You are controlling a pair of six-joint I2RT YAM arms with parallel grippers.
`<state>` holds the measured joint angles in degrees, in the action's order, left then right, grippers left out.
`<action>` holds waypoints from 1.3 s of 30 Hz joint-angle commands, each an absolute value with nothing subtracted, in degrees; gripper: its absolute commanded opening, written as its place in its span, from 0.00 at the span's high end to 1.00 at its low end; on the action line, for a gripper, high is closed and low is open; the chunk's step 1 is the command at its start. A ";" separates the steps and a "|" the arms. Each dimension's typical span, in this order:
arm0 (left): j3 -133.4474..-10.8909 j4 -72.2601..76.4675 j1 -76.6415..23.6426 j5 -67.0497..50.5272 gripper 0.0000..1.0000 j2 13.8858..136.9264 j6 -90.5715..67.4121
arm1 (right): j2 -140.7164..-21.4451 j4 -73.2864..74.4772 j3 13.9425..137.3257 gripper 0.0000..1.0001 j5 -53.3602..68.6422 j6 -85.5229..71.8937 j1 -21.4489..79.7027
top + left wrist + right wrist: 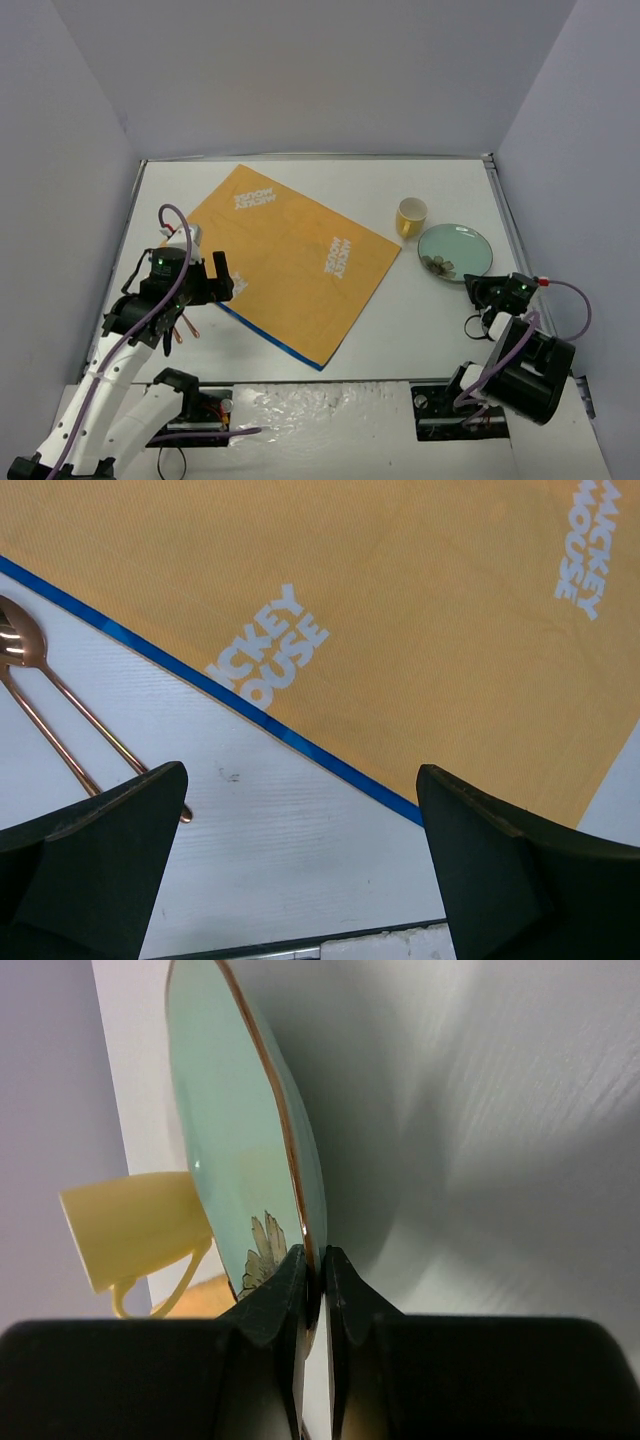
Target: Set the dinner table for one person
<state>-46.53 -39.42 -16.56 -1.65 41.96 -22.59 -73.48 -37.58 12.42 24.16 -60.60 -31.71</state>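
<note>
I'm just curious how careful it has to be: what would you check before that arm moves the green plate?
1. Right gripper shut on the plate rim: ok.
2. Middle of the orange mat bare for the plate: ok.
3. Gap between cup and plate: cannot tell, they sit very close.
4. Left gripper open at the mat's left edge, far from the plate: ok.
5. Spoon lying on the table beside the mat, not on it: ok.
</note>
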 commanded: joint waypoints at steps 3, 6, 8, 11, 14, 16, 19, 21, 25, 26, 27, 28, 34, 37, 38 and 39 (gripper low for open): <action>-55.03 -40.87 -16.79 -1.32 0.03 43.95 -22.32 | -57.22 -25.06 20.84 1.00 23.91 -59.24 -32.87; -57.57 -41.50 -16.88 -1.69 0.03 44.94 -22.50 | -54.48 -23.09 24.28 1.00 25.73 -59.76 -32.95; -59.19 -41.84 -16.96 -2.02 0.03 45.57 -22.61 | -54.12 -22.48 26.65 1.00 27.02 -59.70 -32.87; -60.64 -42.33 -17.05 -2.42 0.03 46.50 -22.51 | -53.71 -22.18 31.39 1.00 28.15 -59.93 -32.63; -61.93 -42.89 -17.05 -2.17 0.03 47.11 -22.21 | -55.54 -23.44 37.06 1.00 30.33 -61.08 -31.32; -62.77 -43.38 -17.05 -2.02 0.03 47.60 -22.01 | -57.67 -23.34 42.69 1.00 31.90 -60.99 -28.70; -63.79 -43.89 -17.01 -1.97 0.03 48.19 -21.75 | -61.05 -22.55 49.11 1.00 32.80 -60.10 -21.64; -63.99 -43.95 -17.05 -2.03 0.03 48.54 -21.81 | -63.66 -22.14 52.69 1.00 31.61 -59.96 -17.20; -63.80 -44.17 -16.96 -2.02 0.03 48.73 -22.16 | -69.97 -22.21 57.88 1.00 27.73 -59.71 -2.23; -63.63 -44.25 -16.94 -1.93 0.03 48.58 -22.31 | -71.79 -22.72 58.60 1.00 26.76 -59.61 0.90; -63.43 -44.32 -16.91 -1.73 0.03 48.34 -22.47 | -73.44 -23.54 59.31 1.00 26.09 -59.65 3.22; -63.19 -44.38 -16.87 -1.53 0.03 48.11 -22.66 | -75.15 -24.34 59.99 1.00 25.53 -59.70 5.67; -60.89 -44.50 -16.50 -0.53 0.03 46.97 -24.11 | -86.05 -28.69 63.36 1.00 24.31 -59.19 20.67; -59.21 -44.17 -16.34 1.19 0.03 45.90 -24.26 | -90.81 -30.59 64.58 1.00 24.39 -58.61 24.77; -58.16 -43.85 -16.27 1.72 0.03 45.31 -24.26 | -92.72 -31.44 65.17 1.00 24.71 -58.48 26.28; -57.39 -43.47 -16.26 2.04 0.03 44.74 -24.22 | -94.02 -32.10 65.57 1.00 25.02 -58.31 27.59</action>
